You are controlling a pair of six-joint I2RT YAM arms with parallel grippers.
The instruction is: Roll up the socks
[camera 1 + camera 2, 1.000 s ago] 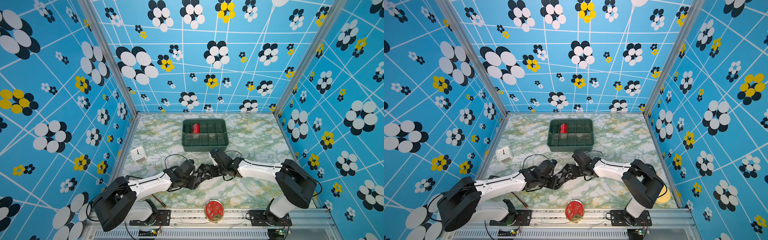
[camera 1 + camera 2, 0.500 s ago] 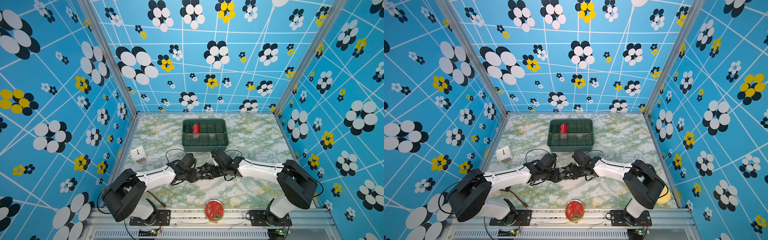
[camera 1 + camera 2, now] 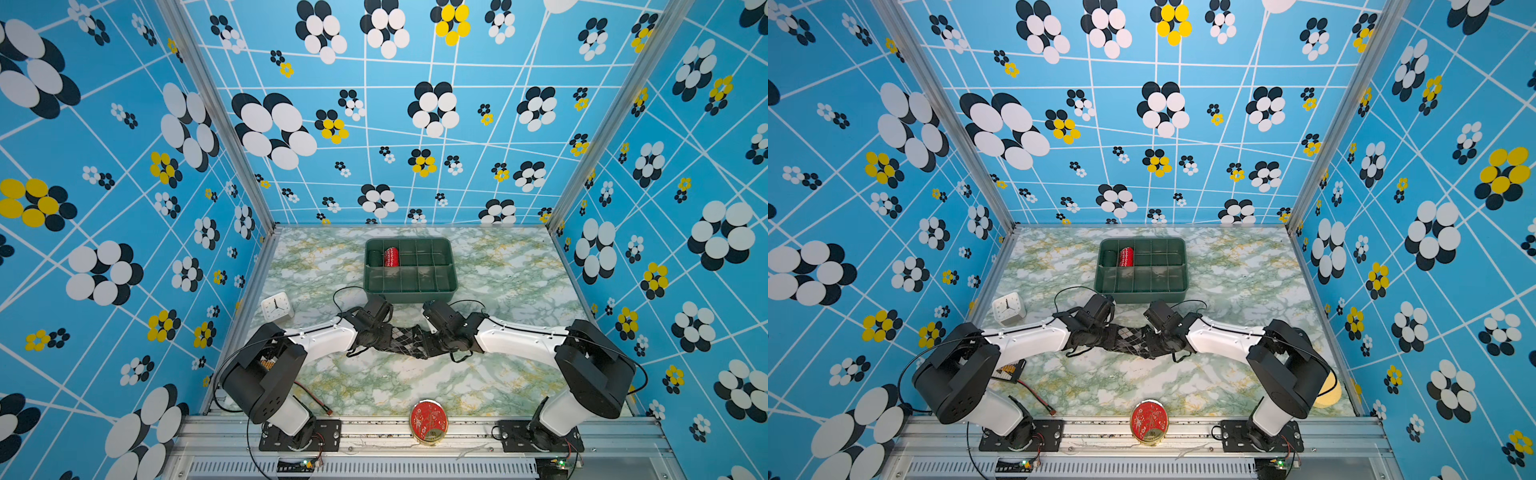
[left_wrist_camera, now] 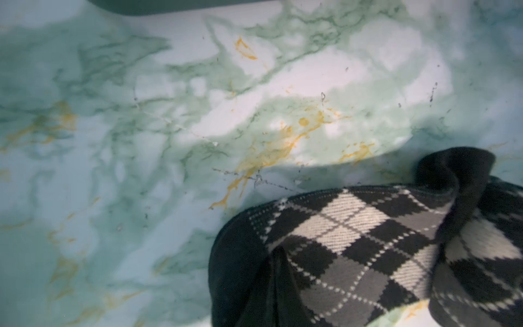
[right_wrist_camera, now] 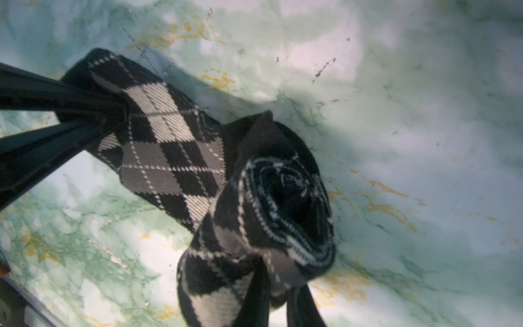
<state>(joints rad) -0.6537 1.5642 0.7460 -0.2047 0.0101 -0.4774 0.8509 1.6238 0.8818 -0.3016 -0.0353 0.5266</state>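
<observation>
Nearest, a red tin (image 3: 429, 419) sits on the front rail, apart from the work. Beyond it lies bare table (image 3: 374, 386), and then the two arms meet at mid-table.

The socks (image 3: 403, 338) are strung between them as one short argyle band. The left gripper (image 3: 376, 336) is closed on the flat end; the right wrist view shows its jaws pinching that edge. The right gripper (image 3: 436, 343) is closed on the wound end, with fabric running down between its jaws and the spiral of layers showing above them. The shadows under the band suggest it hangs just clear of the table, though that is not certain.

Further left stands a clock (image 3: 277, 306), well apart. Just behind the wrists is the tray (image 3: 409, 295), with a red roll (image 3: 391, 257) and a green roll (image 3: 374, 257) side by side in its far-left slots.

The roll looks only part done, and the risks lie in the grip. The left pinch holds little cloth, so a hard pull could slip it free; the same pull could draw turns out of the coil. A black flap juts loose near the coil, and winding over it would leave a lump. Either wrist swinging back could knock the tray.
</observation>
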